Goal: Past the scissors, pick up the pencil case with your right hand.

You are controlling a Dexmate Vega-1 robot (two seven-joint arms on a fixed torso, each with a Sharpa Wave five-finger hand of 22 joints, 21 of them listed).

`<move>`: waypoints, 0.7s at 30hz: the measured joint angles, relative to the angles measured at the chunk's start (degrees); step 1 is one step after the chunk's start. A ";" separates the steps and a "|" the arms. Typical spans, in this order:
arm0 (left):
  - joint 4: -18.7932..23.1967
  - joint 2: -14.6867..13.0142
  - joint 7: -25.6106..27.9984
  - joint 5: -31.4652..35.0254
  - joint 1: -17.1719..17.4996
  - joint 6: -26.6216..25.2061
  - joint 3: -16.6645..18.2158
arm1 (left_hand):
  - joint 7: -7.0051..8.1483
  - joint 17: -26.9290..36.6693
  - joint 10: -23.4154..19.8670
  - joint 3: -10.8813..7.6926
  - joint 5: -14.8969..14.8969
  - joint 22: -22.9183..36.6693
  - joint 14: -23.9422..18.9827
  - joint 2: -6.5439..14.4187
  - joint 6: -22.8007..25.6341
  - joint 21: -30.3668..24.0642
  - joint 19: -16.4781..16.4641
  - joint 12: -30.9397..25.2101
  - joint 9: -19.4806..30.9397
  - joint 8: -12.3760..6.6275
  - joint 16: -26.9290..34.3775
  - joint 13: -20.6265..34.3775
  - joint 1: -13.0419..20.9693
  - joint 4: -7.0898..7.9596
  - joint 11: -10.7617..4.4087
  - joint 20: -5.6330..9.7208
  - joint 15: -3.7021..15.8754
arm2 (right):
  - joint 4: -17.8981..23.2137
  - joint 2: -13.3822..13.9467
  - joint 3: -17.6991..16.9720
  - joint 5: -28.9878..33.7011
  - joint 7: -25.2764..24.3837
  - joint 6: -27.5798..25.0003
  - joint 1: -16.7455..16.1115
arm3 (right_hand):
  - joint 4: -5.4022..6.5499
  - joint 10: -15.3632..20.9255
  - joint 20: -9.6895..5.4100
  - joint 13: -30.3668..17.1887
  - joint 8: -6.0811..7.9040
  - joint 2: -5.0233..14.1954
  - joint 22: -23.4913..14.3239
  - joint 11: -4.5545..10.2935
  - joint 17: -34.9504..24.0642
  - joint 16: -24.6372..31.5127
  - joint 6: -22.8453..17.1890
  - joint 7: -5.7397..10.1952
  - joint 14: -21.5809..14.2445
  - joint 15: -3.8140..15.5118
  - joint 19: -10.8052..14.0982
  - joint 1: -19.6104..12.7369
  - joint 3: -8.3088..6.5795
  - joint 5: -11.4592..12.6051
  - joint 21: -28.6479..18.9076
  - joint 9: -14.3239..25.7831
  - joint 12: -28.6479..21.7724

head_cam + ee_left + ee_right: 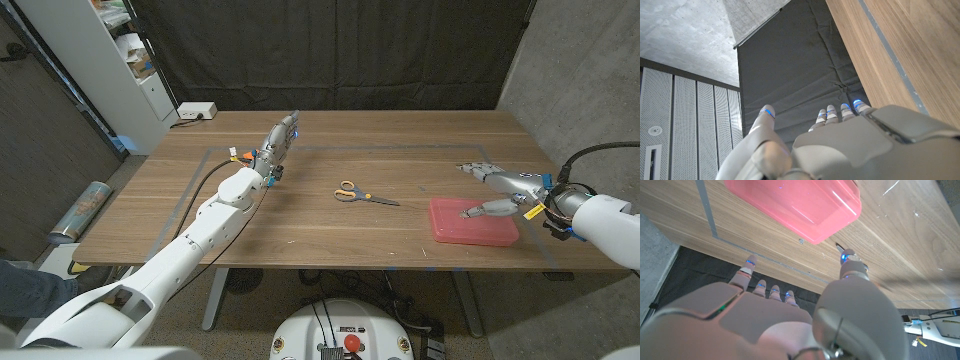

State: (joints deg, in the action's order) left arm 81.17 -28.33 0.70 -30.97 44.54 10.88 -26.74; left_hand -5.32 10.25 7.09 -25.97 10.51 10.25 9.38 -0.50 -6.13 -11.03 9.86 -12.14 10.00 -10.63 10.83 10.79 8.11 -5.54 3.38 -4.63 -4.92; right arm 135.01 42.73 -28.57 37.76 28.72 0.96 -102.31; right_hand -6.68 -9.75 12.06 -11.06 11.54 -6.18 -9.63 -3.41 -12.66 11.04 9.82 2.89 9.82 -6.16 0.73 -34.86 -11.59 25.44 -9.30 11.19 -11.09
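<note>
The pink pencil case [473, 221] lies flat on the right side of the table, to the right of the yellow-handled scissors [362, 194]. My right hand [497, 189] hovers at the case's far edge, fingers spread and thumb pointing down toward its top, holding nothing. Seen from the right wrist, the pencil case [800, 205] lies just beyond my right hand [790, 320], with a gap between the fingertips [847, 258] and its edge. My left hand [283, 135] is stretched out over the far left of the table, its fingers straight and nothing in it.
Grey tape [420, 148] marks a rectangle on the wooden table [330, 230]. A white power strip [196, 111] sits at the far left corner. A white shelf [110, 50] stands beyond the table's left. In the left wrist view my left hand [840, 140] faces the dark curtain [800, 75].
</note>
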 measured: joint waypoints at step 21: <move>0.51 -0.04 0.65 -0.06 0.59 -0.29 -0.10 | -0.10 0.00 -0.72 0.15 0.00 0.00 0.00 0.22 0.52 0.00 0.14 0.00 0.00 0.00 0.00 0.00 0.23 -0.15 0.09 -0.13 0.00 | 1.07 2.47 2.46 9.94 5.92 0.48 1.08 | 0.04 0.01 -0.38 0.01 0.10 -0.22 0.00 0.02 0.16 0.22 0.00 -0.01 0.12 -0.94 0.08 0.22 0.84 0.86 -1.12 0.00 -0.20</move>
State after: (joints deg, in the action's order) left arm 81.68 -28.37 1.35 -31.03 45.13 10.58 -26.85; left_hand -5.42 10.25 6.38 -25.82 10.51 10.25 9.37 -0.28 -5.61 -11.03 10.00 -12.14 10.00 -10.63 10.83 10.79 8.33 -5.69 3.47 -4.77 -4.92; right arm 136.08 45.21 -26.11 47.69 34.64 1.44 -101.23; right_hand -6.64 -9.74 11.68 -11.05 11.63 -6.40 -9.63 -3.39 -12.51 11.26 9.82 2.88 9.94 -7.10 0.81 -34.64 -10.75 26.30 -10.42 11.19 -11.29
